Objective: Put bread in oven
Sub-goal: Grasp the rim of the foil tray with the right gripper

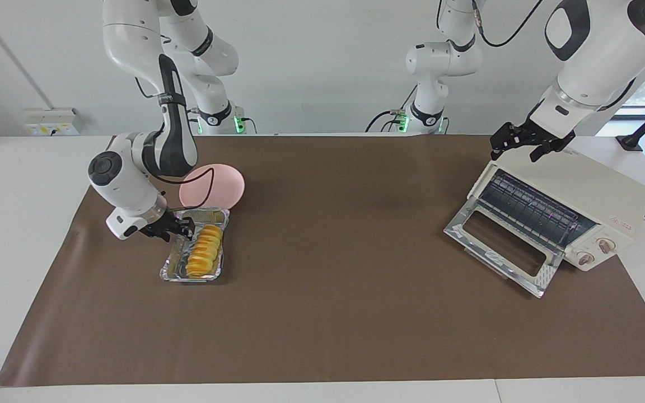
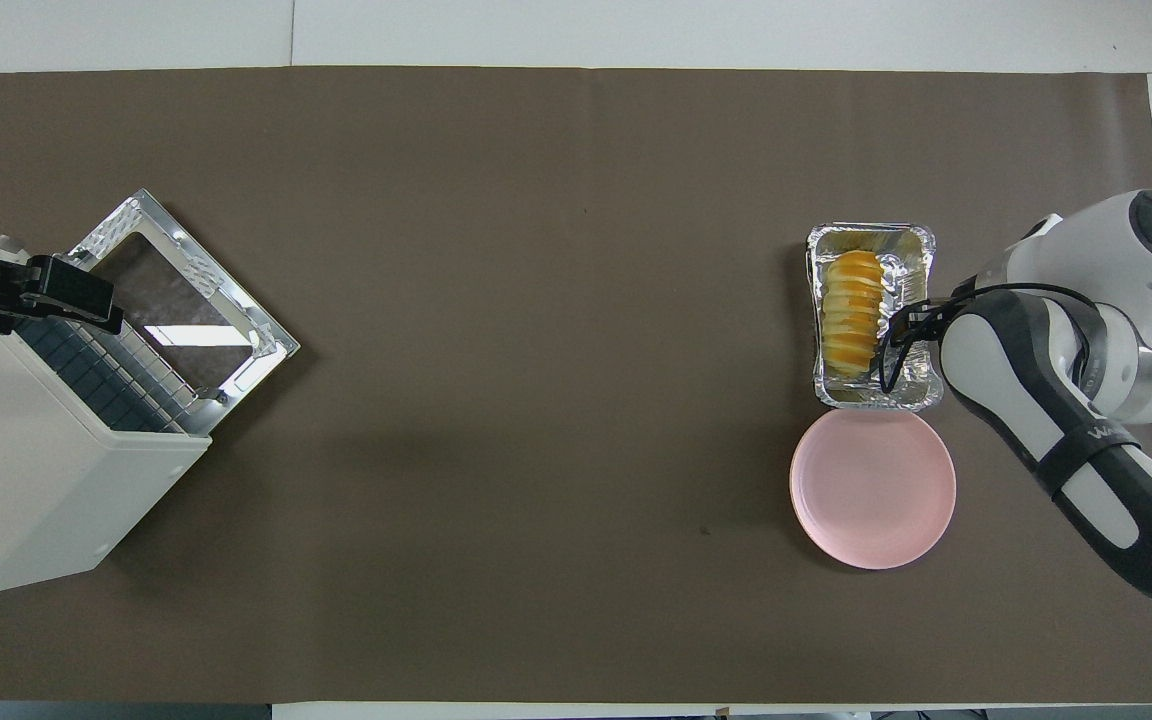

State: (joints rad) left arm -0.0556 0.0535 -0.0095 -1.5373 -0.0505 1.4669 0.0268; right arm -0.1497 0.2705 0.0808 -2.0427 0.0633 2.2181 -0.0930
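bread (image 1: 205, 251) in foil tray (image 1: 171, 269); right gripper (image 1: 183, 228) at its rim

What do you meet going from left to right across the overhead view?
Left gripper over the oven's top front edge → toaster oven with its door down → pink plate → bread in the foil tray → right gripper at the tray's rim.

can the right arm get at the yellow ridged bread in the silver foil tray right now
Probably yes. The yellow ridged bread lies uncovered in the crinkled silver foil tray, and the right gripper is at the tray's edge beside it. Only the tray's low wall stands between them.
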